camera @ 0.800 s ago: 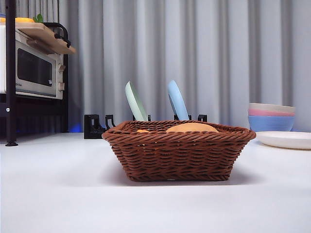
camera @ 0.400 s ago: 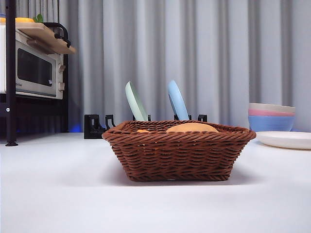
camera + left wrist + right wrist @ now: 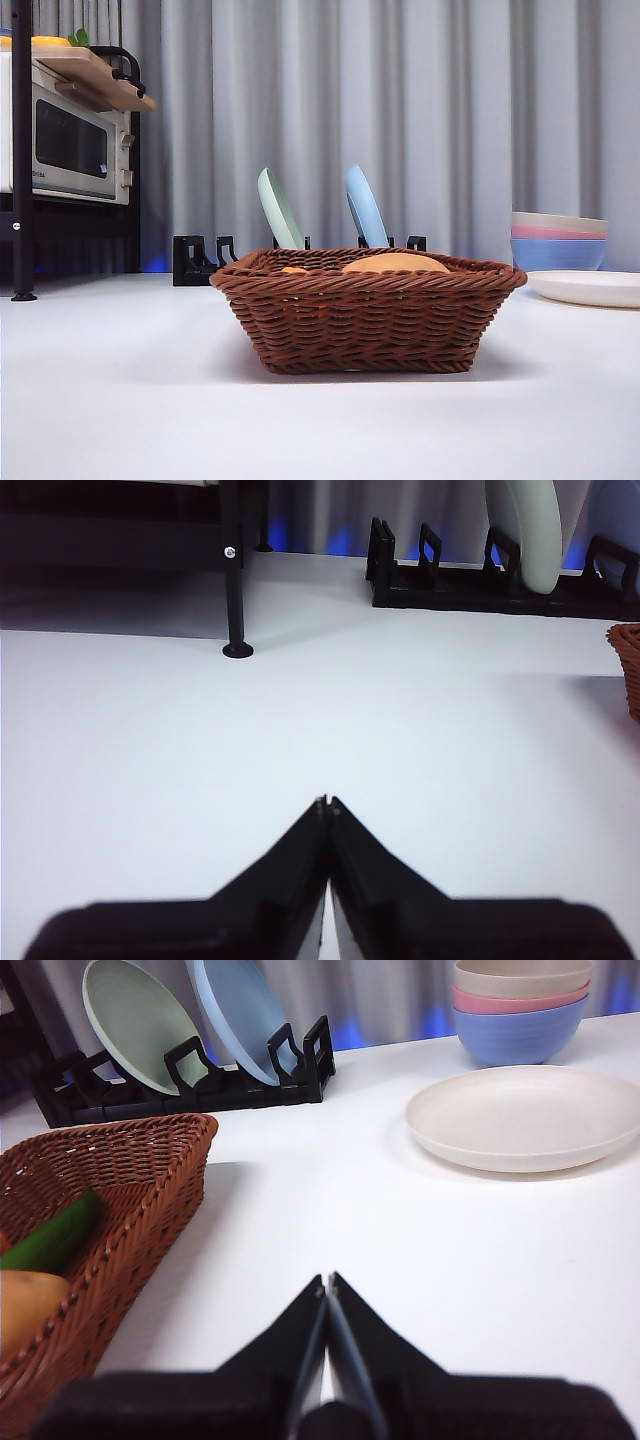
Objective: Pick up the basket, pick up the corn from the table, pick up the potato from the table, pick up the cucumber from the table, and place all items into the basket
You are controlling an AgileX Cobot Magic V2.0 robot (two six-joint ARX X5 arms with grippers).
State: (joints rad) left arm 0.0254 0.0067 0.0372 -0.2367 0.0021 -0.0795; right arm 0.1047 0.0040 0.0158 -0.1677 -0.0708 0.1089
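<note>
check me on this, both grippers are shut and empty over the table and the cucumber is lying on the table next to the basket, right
Not quite. The cucumber lies inside the basket, against its woven wall, not on the table; the right wrist view shows it. The rest holds: the left gripper and the right gripper are both shut and empty over the table.

Left end effector [image 3: 327, 805]: both black jaws pressed together tip to tip, holding nothing, poised low over the worktop [image 3: 300, 720]. Right end effector [image 3: 327, 1282]: jaws likewise closed to a point and empty, poised above the worktop. Neither arm appears in the front view.
</note>
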